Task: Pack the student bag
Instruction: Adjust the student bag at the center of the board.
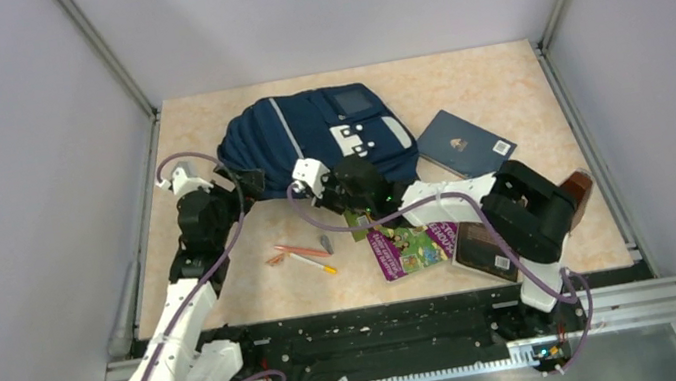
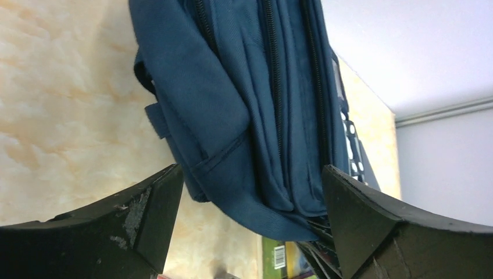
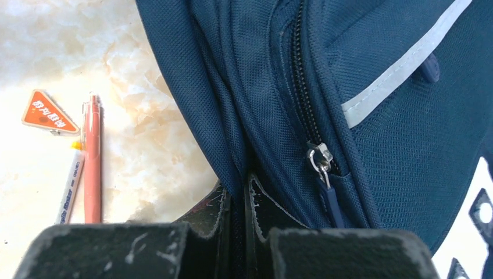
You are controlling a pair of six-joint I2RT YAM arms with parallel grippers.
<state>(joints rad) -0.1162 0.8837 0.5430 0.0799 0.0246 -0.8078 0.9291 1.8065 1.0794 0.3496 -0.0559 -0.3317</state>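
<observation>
Beige desk (image 1: 500, 85) carries a blue book (image 1: 456, 142) and pens (image 1: 308, 256), all unpacked. The right pincer (image 3: 238, 197) pinches the student bag (image 1: 305, 135) fabric; the left pincer (image 2: 250, 174) gapes wide.

Black-and-white arms (image 1: 177, 321) (purple cables (image 1: 190, 156))

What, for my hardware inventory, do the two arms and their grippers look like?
Both the left arm and right arm mix white link shells with black joint housings, each trailed by a looping purple cable. The left fingers and right fingers are black, wedge-shaped, scuffed grey-white.
</observation>
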